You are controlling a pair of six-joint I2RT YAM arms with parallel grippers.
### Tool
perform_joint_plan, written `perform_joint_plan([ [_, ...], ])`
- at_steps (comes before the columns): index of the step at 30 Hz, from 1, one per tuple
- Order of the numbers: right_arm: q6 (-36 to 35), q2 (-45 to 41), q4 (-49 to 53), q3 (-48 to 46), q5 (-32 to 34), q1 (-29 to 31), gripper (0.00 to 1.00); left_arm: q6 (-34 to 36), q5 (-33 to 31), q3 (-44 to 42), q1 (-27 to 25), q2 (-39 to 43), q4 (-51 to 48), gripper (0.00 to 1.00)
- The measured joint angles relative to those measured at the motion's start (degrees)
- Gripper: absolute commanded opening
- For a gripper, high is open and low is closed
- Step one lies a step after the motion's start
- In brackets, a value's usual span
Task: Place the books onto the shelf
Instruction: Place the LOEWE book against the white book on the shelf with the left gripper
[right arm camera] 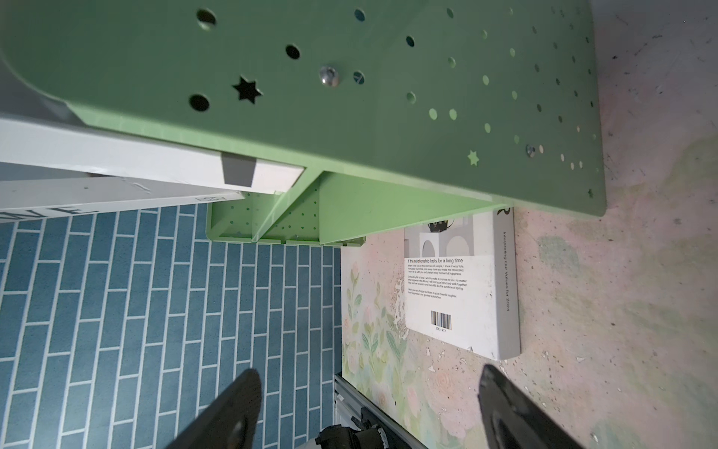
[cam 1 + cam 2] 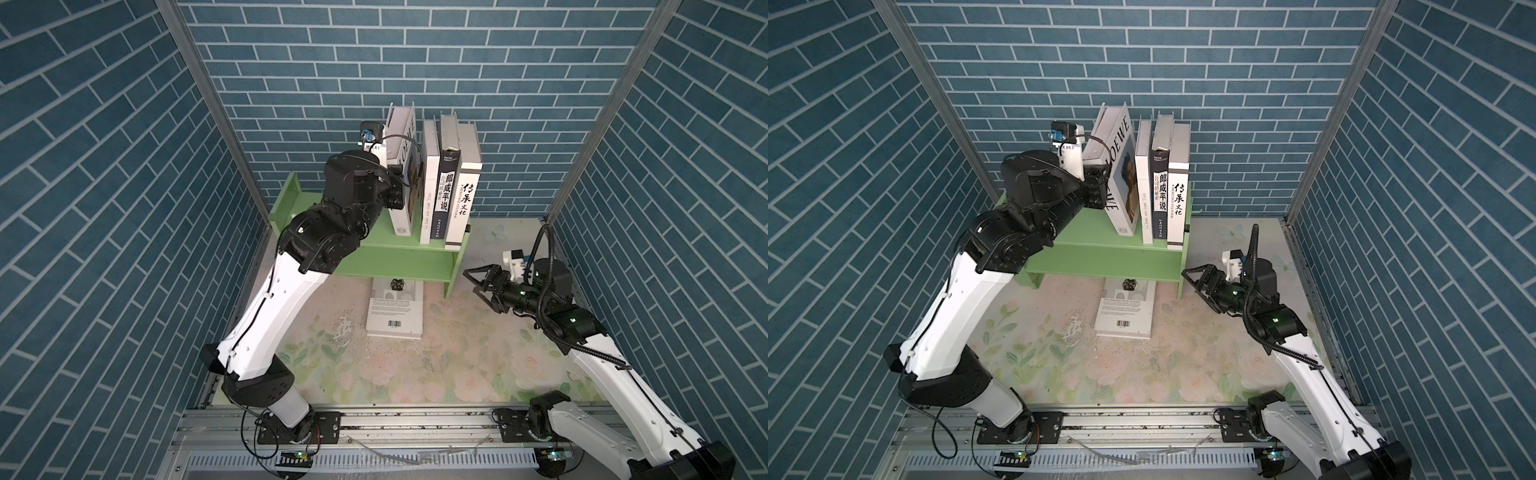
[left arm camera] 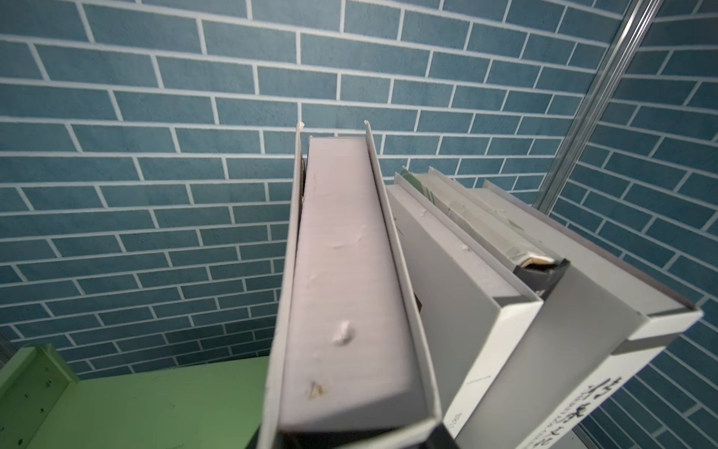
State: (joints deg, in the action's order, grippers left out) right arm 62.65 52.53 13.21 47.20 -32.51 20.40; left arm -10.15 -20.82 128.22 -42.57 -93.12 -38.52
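Left gripper: raised over the green shelf and closed on the spine side of the LOEWE book. Its jaws are mostly hidden behind the wrist.

LOEWE book: lower end at the shelf's upper deck, tilted, with its top leaning away from its neighbours. Not yet upright.

Row to its right, all upright and pressed together:
- white book
- dark book with Chinese title
- grey-and-white book

Barcode book: flat on the floral worktop, far end tucked under the shelf, untouched.

Right gripper: jaws wide and empty, low beside the shelf's right leg.

Step in hand, by judgement: seating the fourth book.

Next move calls for: swinging it upright against the white book, releasing without toppling it, then fetching the flat one.
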Motion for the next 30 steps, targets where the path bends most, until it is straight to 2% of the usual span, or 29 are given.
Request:
perform_joint_plan([
  [11,-0.15,-2.10,2.99,-0.02,1.05,-0.22,0.88,-4.57,1.27,-2.21,0.39,-0.31,1.38,0.26],
  [19,-0.15,-2.99,3.96,-0.55,1.31,-0.42,0.88,-5.46,2.01,3.13,0.28,-3.63,-1.49,0.27],
  [28,-0.17,-3.08,4.42,-1.95,1.31,-0.48,0.88,-3.96,2.01,6.62,-1.27,-5.20,-4.31,0.36],
  [30,-0.15,-3.21,4.44,-2.16,1.31,-0.48,0.88,-3.87,1.90,6.80,-1.62,-5.20,-4.52,0.41],
])
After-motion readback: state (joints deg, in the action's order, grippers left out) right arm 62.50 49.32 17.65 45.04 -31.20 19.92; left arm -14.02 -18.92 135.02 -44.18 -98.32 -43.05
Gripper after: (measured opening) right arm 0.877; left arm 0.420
